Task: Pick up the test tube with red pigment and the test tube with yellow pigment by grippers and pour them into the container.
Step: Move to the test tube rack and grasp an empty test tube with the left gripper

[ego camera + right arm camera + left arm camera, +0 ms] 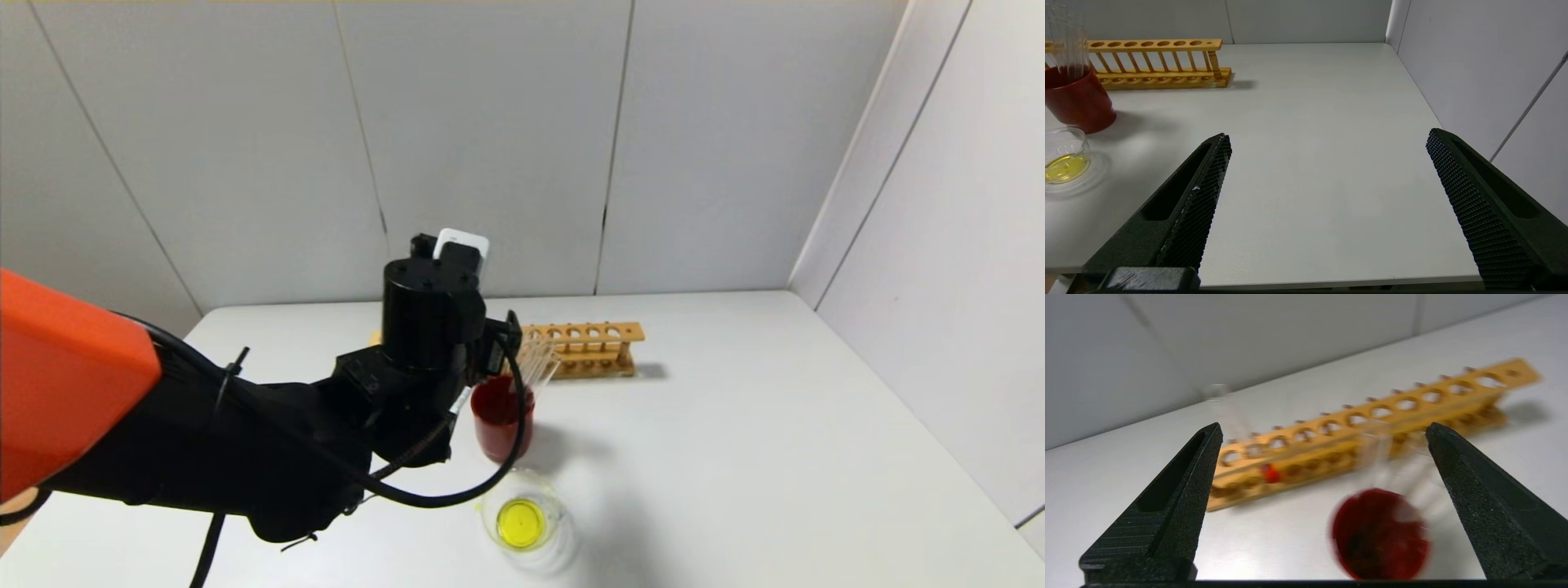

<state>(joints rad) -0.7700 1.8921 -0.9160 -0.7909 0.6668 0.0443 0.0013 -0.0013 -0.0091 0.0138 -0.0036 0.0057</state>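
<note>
Left tool (1323, 457) spread wide, hovering in front of the rack (1372, 428), empty. Right tool (1327, 183) spread too, well right of rack, over tabletop (1310, 122).

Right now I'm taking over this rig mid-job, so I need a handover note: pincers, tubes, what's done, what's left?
Left pincer: open, empty, near the dark red beaker, facing the wooden rack.
Right pincer: open, empty, high over the table, off to the right.
Red-pigment tube: in the rack, not yet picked.
Container: in front of the beaker, holding yellow liquid, so the yellow pour looks done. I cannot pick out the yellow tube; clear tubes lean in the beaker.
Left to do: grasp the red tube and pour it into the container.
</note>
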